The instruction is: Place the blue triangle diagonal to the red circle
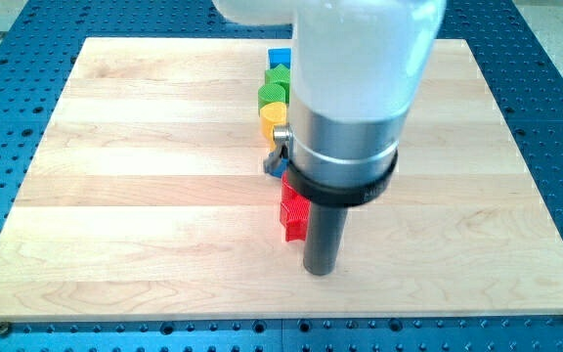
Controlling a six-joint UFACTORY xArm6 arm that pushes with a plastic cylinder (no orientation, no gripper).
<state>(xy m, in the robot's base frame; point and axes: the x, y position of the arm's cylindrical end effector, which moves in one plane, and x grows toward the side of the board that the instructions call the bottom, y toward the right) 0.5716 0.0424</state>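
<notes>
1. Camera view: my tip (321,271) sits on the wooden bench (145,196), touching or just beside the red block (292,214), which is at its 10 o'clock.
2. Arm hides lots. Only a blue sliver (284,168) peeks out at the red's 12, shape unclear.
3. Further toward 12: yellow block (273,118), two green blocks (274,91), blue block (280,58) in a column.
4. No jaws on this tool, just a rod.

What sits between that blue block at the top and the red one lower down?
In the camera view, two green blocks, a yellow block and a partly hidden blue one stand between the blue block and the red block; the arm hides part of the column.
</notes>
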